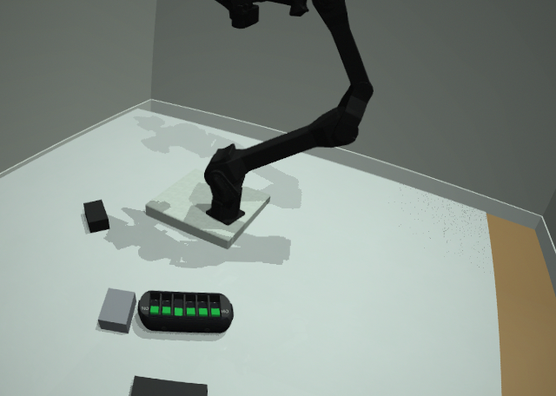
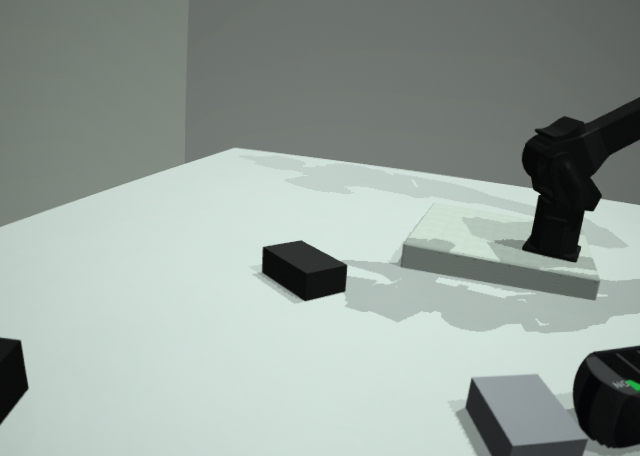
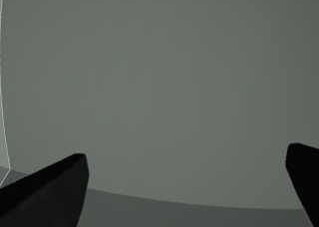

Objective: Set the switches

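Black end effector point(image 3: 182, 203) gapes wide, empty, high up, far from the upright controller unit point(image 1: 184, 311).

1 controller unit point(image 1: 184, 312), 6 switches, 1 grey block point(image 1: 116, 309), 3 black blocks.

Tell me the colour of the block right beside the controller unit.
Light grey block, best seen in the top view.
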`<action>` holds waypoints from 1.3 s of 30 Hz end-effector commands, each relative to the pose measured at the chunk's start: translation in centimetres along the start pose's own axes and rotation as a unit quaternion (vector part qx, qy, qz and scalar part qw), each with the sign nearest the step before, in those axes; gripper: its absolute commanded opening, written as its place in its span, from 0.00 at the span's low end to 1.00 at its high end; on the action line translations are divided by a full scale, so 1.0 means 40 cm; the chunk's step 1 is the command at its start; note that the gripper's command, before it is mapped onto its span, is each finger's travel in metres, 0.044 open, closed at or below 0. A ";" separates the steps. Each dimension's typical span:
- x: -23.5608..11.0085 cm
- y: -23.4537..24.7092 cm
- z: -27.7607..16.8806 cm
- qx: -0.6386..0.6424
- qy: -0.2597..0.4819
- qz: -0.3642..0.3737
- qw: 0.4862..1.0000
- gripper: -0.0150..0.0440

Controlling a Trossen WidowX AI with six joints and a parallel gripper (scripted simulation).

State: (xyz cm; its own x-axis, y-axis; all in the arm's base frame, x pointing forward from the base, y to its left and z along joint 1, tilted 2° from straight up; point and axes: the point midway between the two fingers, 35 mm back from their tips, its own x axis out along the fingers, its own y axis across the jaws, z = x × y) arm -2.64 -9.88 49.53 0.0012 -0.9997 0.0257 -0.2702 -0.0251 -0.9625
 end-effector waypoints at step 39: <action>-0.117 0.322 1.113 0.328 -0.136 0.608 0.710 0.25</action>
State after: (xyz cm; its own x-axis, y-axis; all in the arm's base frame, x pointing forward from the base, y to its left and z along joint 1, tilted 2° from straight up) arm 34.51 -9.69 28.26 0.4249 -0.3220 -0.8461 0.2314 0.9422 -0.2424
